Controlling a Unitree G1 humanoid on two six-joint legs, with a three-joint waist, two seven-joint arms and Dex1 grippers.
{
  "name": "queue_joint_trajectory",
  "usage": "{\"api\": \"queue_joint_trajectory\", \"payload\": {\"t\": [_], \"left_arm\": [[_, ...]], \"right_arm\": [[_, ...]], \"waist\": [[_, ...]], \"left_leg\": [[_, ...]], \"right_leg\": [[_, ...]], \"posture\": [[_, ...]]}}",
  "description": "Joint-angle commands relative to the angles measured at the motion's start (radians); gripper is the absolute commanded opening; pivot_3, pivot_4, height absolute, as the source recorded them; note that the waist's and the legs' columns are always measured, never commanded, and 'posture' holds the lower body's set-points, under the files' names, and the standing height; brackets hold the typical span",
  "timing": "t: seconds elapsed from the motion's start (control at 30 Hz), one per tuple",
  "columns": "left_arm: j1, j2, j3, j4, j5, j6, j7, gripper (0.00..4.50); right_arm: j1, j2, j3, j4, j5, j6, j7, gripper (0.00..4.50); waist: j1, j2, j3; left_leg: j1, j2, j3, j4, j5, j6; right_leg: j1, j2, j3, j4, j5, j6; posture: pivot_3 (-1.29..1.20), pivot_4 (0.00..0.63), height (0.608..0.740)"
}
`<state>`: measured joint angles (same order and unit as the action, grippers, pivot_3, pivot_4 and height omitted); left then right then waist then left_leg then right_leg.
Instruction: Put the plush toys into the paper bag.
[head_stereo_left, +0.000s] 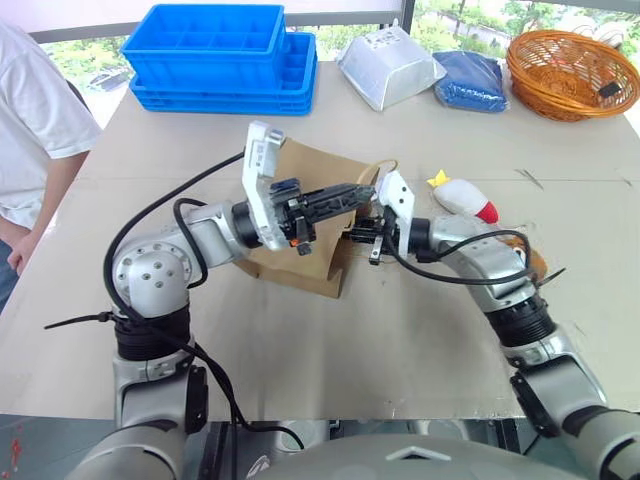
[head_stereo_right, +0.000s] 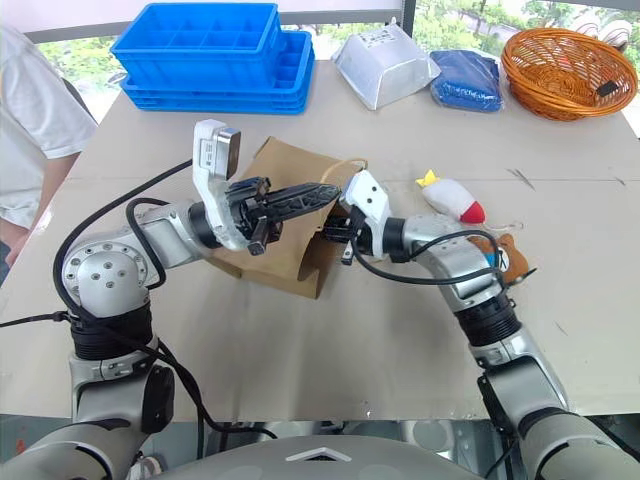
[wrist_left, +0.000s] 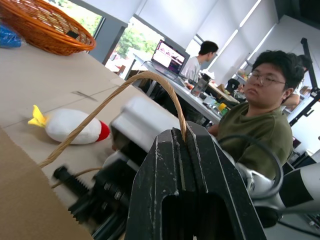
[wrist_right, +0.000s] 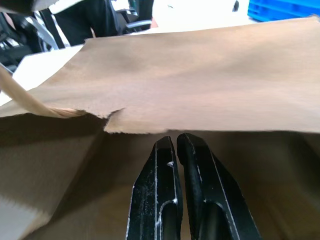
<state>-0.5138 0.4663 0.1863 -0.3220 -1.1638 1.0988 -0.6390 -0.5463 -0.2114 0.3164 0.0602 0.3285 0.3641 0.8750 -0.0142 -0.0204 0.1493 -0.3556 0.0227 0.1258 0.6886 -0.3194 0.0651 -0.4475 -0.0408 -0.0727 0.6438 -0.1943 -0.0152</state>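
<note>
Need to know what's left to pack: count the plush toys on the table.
2. The white rocket lies on the table beyond the right arm, outside the paper bag. The brown bear head sits beside the right forearm, partly hidden. The bag's inside can't be seen, so more may be hidden.

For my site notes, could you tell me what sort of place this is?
Probably an office-style robotics lab: a beige worktable by windows, stacked blue crates, and people seated at a laptop on desks behind.

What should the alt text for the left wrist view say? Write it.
The left gripper is shut on a twine handle of the paper bag. Beyond it the white rocket toy lies on the table, with an orange basket further back.
</note>
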Motion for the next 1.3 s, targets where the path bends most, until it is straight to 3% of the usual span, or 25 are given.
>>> {"api": "queue_joint_trajectory", "payload": {"t": [0.03, 0.47, 0.63, 0.83, 1.13, 1.3], "left_arm": [[-0.011, -0.001, 0.02, -0.018, -0.035, -0.025, 0.013, 0.0], [-0.026, -0.009, 0.022, -0.013, -0.046, -0.056, 0.074, 0.0], [-0.077, -0.002, 0.042, 0.01, -0.059, -0.07, 0.091, 0.0], [-0.196, 0.022, 0.066, 0.091, -0.04, -0.097, 0.082, 0.0], [-0.217, 0.055, 0.047, 0.109, 0.016, -0.12, 0.034, 0.0], [-0.222, 0.083, -0.004, 0.123, 0.166, -0.199, 0.009, 0.0]], "right_arm": [[0.023, 0.062, -0.009, 0.069, -0.012, -0.148, 0.019, 0.06], [-0.042, 0.19, 0.089, 0.483, -0.241, -0.54, 0.043, 0.06], [-0.064, 0.177, 0.094, 0.577, -0.312, -0.58, 0.027, 0.06], [-0.052, 0.145, 0.075, 0.544, -0.348, -0.522, -0.005, 0.06], [-0.08, 0.192, 0.016, 0.457, -0.383, -0.326, -0.241, 0.06], [-0.076, 0.223, 0.016, 0.448, -0.404, -0.236, -0.323, 0.06]], "waist": [[-0.001, 0.0, 0.0], [-0.005, 0.0, 0.0], [-0.004, 0.0, 0.0], [-0.003, 0.001, 0.0], [-0.004, 0.001, 0.0], [-0.005, 0.001, 0.0]], "left_leg": [[0.0, 0.0, 0.0, 0.0, 0.0, 0.0], [0.0, 0.0, -0.001, 0.0, 0.0, 0.0], [0.0, 0.0, -0.002, 0.0, 0.0, 0.0], [0.001, 0.0, -0.003, 0.0, 0.001, -0.001], [0.0, -0.001, -0.006, 0.0, 0.001, -0.003], [0.0, -0.001, -0.007, 0.0, 0.002, -0.004]], "right_leg": [[0.0, 0.0, 0.0, 0.0, 0.0, 0.0], [0.0, 0.0, 0.0, 0.0, 0.0, 0.0], [0.0, -0.001, -0.002, 0.0, 0.0, 0.0], [0.002, -0.002, -0.004, 0.0, 0.0, -0.001], [0.002, -0.004, -0.009, 0.0, 0.0, -0.001], [0.002, -0.004, -0.01, 0.0, 0.0, -0.001]], "posture": [[0.0, 0.15, 0.74], [0.0, 0.15, 0.74], [0.0, 0.15, 0.74], [0.0, 0.15, 0.74], [0.0, 0.15, 0.74], [0.0, 0.15, 0.74]]}}
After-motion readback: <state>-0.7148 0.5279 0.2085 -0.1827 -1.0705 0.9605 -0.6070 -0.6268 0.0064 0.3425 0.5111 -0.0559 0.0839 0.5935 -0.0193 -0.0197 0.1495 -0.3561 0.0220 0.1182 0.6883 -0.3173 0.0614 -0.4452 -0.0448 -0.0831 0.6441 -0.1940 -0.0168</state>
